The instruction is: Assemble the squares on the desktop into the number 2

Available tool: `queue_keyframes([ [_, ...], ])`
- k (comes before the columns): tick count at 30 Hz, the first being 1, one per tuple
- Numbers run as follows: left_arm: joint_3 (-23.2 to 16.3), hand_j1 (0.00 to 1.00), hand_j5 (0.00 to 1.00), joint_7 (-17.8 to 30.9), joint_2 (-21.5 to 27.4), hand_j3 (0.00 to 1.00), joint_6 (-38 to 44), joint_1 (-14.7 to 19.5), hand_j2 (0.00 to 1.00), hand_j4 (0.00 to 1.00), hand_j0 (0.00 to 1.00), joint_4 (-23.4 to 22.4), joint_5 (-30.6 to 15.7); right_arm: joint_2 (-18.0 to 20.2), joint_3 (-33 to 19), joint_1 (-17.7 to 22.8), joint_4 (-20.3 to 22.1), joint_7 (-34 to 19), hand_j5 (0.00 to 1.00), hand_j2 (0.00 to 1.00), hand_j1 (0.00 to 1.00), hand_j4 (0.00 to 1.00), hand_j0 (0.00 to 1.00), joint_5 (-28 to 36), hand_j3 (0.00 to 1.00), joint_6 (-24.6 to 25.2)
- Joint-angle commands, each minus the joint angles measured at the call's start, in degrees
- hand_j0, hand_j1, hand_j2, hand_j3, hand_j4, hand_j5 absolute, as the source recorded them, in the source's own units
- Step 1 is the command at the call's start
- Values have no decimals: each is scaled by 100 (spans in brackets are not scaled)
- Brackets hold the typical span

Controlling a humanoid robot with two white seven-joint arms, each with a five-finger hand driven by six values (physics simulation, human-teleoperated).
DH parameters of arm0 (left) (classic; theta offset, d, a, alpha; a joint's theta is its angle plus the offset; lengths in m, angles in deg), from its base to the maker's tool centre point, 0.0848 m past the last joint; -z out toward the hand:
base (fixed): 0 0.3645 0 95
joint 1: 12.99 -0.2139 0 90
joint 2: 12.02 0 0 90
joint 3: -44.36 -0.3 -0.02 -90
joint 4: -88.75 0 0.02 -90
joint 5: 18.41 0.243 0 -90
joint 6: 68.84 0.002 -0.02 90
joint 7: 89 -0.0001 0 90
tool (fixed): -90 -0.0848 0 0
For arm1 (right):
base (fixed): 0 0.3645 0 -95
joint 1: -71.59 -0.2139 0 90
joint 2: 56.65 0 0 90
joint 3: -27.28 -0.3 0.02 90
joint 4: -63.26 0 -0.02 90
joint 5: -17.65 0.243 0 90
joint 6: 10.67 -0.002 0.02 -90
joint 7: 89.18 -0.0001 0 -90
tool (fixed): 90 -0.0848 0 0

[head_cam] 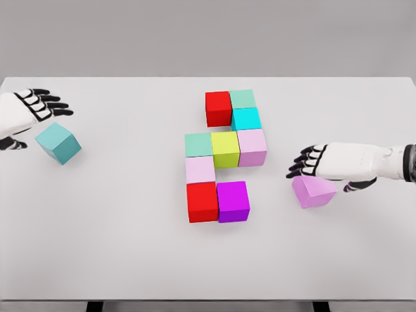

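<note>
Building the 2: nine cubes [218,162] sit mid-tabletop. Right hand [318,162], fingers loosely spread, touches the tilted pink cube [314,192], apparently bound beside the purple cube [233,201]; left hand [29,112] open by the teal cube [58,143].

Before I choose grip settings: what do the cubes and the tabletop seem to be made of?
The cubes, such as the teal cube and the pink cube, look like solid matte plastic or painted wood: flat colour, sharp edges, no glare. The tabletop looks smooth, matte white laminate. It is a render, so this is uncertain.
</note>
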Motion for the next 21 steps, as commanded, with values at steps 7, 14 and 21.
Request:
queue_keyframes([
  [7,-221,100,100,54,-314,100,-1,0,100,100,100,-152,297,-274,182,-18,-260,-31,100,100,100,100,100,-456,100,12],
  [14,-221,100,100,616,-350,100,-1,9,100,100,100,-143,481,-441,191,-26,-410,-49,100,100,100,100,100,-623,100,12],
  [21,-221,100,100,932,-569,100,-1,97,100,100,100,-170,525,-397,130,-35,-348,-101,83,83,83,83,83,-728,83,12],
])
